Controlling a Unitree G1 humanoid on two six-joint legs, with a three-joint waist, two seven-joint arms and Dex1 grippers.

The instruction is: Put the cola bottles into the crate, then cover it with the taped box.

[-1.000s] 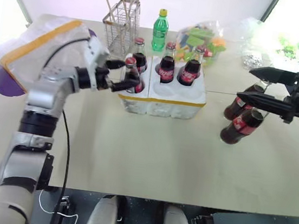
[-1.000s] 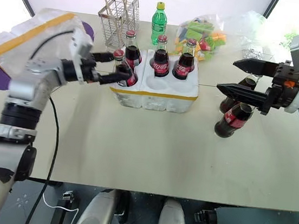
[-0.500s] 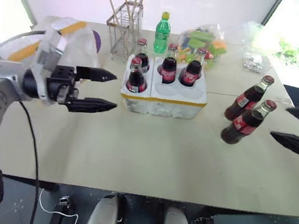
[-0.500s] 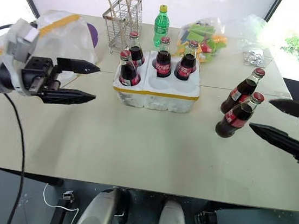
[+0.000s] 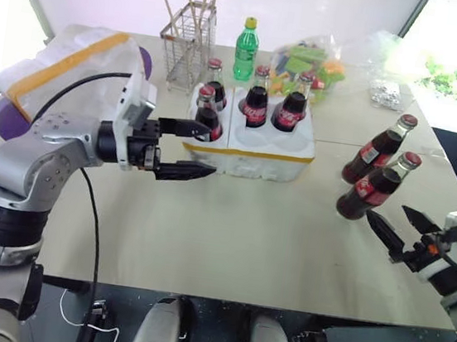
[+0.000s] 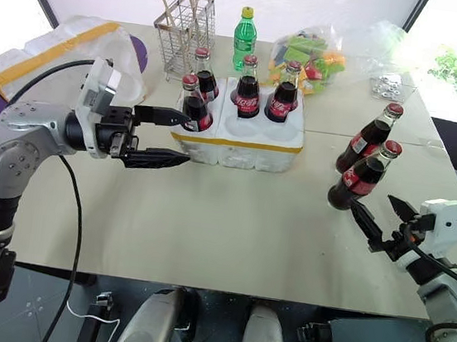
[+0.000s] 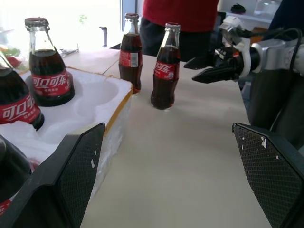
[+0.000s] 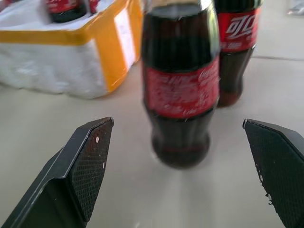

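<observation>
Four cola bottles (image 5: pixel 257 104) in the crate (image 5: pixel 252 149) near the table's (image 5: pixel 245 240) far edge, two more (image 5: pixel 375 185) toward its right edge, left gripper (image 5: pixel 188 147) fingers spread empty beside the crate, right gripper (image 5: pixel 398 228) fingers spread, empty, just short of the nearer bottle, taped box (image 5: pixel 66 68) at the left edge

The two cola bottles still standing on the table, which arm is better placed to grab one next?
Probably the right. The right gripper is open, pointing at the nearer bottle; the left gripper hangs open beside the crate.
</observation>
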